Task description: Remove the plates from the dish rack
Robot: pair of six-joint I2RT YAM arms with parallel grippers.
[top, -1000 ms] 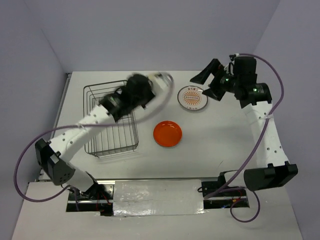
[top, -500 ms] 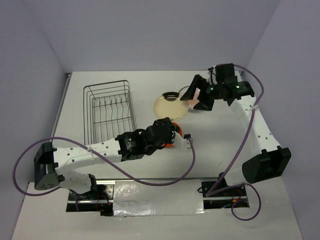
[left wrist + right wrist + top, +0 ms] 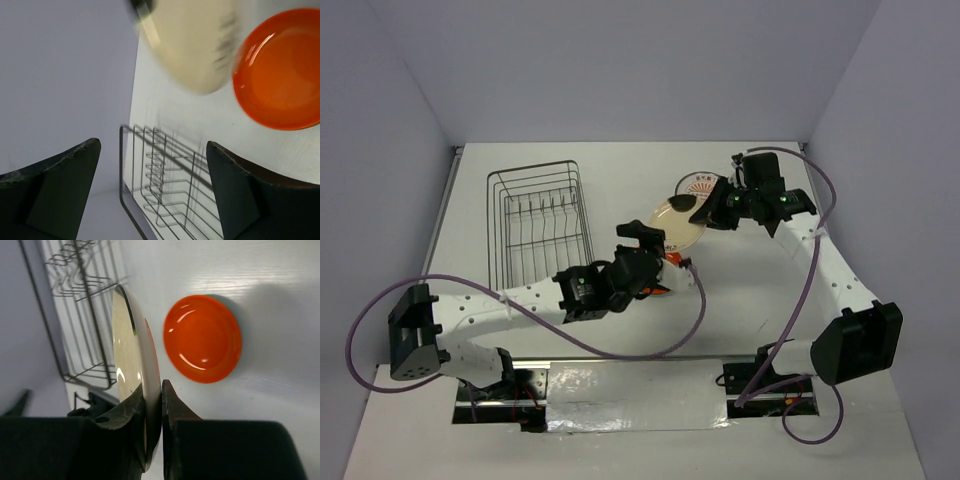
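Note:
A cream-tan plate hangs on edge above the table, and my right gripper is shut on its rim. In the right wrist view the plate stands between the fingers. My left gripper sits just beside it, open and empty, over the orange plate. The left wrist view shows wide jaws, the blurred cream plate and the orange plate. The wire dish rack stands at the left with no plates showing in it. A white plate with an orange sunburst lies behind the right gripper.
The left arm stretches across the table's near middle, from its base to the orange plate. The purple cable loops hang beside both arms. The rack lies well left of the held plate. Walls close the table at the back and sides.
The left arm carried the cream plate from the rack to the right. The right gripper came in and shut on it, and the left gripper opened and let go.

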